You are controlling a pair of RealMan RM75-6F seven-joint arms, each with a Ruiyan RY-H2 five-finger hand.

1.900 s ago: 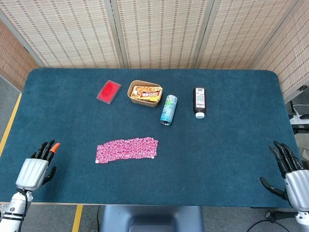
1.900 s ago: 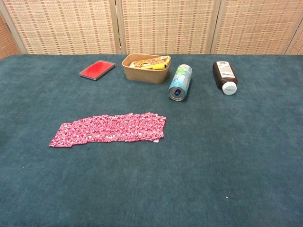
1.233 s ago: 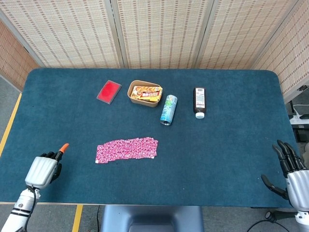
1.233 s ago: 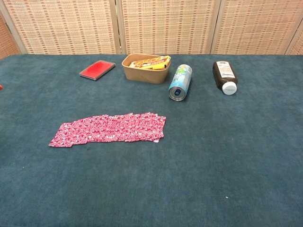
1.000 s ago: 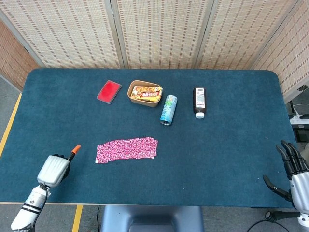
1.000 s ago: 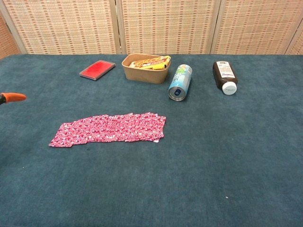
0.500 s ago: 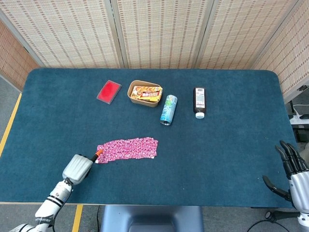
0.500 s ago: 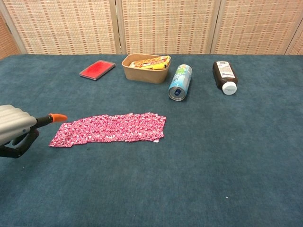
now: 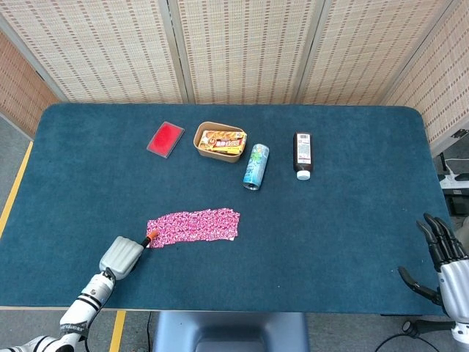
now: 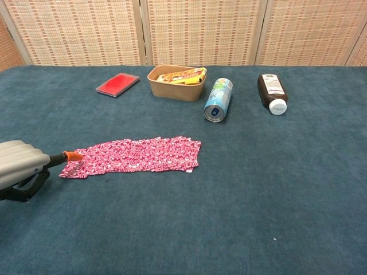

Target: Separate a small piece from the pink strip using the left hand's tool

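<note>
Tool tip at the strip's left end

The left hand (image 10: 20, 163), wearing an orange fingertip tool (image 10: 71, 155), seemingly touches the flat pink patterned strip (image 10: 135, 155) on the blue surface (image 9: 330, 220). Thin and limp, it probably slides; the open, empty right hand (image 9: 443, 257) could pin it.

Matt tablecloth (image 9: 352, 220); glossy can (image 9: 256, 166)

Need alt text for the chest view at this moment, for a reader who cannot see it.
The left hand wears an orange fingertip tool whose tip meets the left end of a pink strip lying flat on a blue table. Behind it lie a red card, a snack box, a can and a dark bottle.
</note>
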